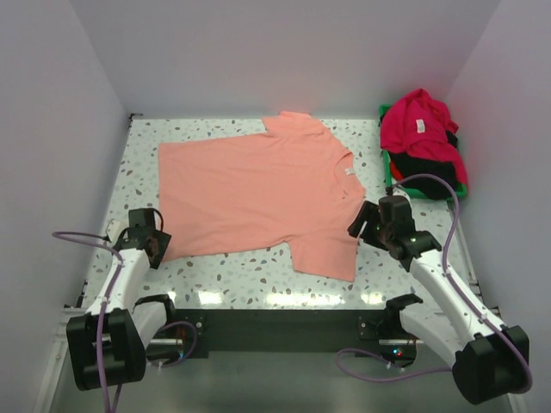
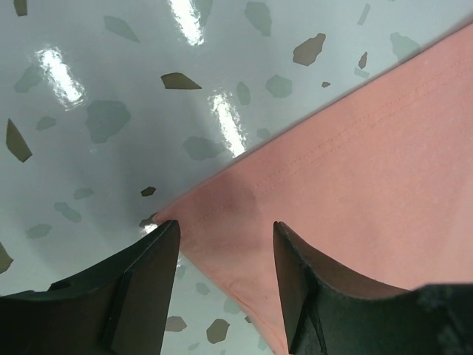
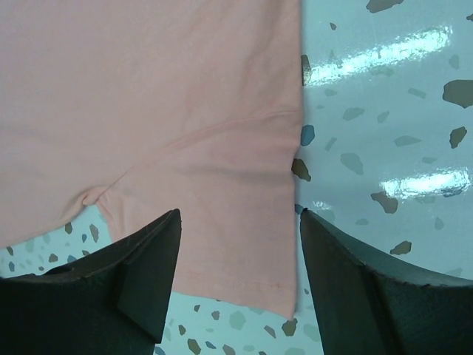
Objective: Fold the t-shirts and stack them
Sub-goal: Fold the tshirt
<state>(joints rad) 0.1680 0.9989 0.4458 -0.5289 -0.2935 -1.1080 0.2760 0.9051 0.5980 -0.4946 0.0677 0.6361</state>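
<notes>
A salmon-pink t-shirt lies spread flat on the speckled table, neck to the right, hem to the left. My left gripper is open above the shirt's near-left hem corner, with the cloth between its fingers. My right gripper is open over the near sleeve, with its fingers by the sleeve's right edge. A crimson red t-shirt with a white label lies heaped on a black t-shirt in the bin at the back right.
The green bin stands at the back right corner against the right wall. White walls close the table on the left, back and right. The dark front edge of the table runs between the two arm bases.
</notes>
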